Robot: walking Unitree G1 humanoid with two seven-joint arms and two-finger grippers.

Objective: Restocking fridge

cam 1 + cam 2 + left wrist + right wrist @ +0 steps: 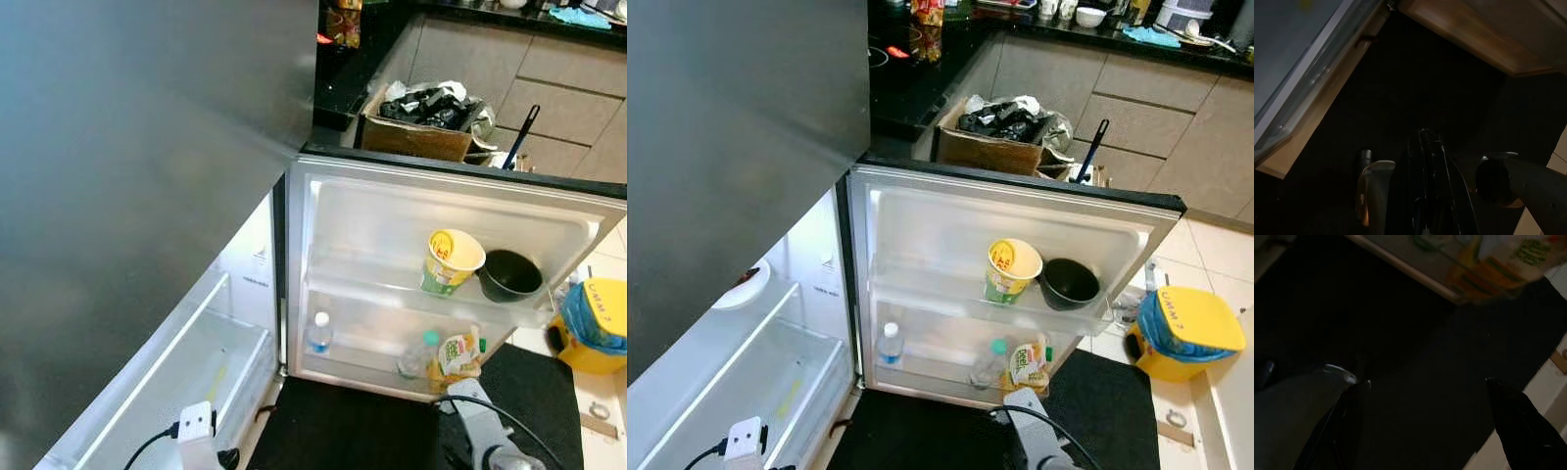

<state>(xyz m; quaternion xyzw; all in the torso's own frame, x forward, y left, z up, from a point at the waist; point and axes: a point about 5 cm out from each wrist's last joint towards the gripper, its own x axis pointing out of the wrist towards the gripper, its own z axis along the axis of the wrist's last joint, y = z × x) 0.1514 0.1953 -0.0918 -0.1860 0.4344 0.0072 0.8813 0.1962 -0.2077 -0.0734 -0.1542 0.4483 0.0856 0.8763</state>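
Note:
The fridge door [392, 211] stands wide open in front of me. Its upper shelf holds a yellow-and-green cup [449, 262] and a black bowl [509, 276]. On the lower shelf stand a water bottle [319, 333], a green-capped bottle [419, 354] and a juice carton [457, 352]. A clear drawer [196, 372] lies inside the fridge at the left. Both arms hang low over the black mat [343, 431]. My left gripper [1425, 134] is shut and holds nothing. My right gripper [1425, 382] is open and empty, just below the door's lower shelf.
A cardboard box [416, 132] of black bags sits behind the door, by grey cabinets. A yellow bin [598, 323] stands on the tiles to the right. A white plate [743, 284] rests on a shelf inside the fridge. The fridge's grey upper door [127, 176] looms at the left.

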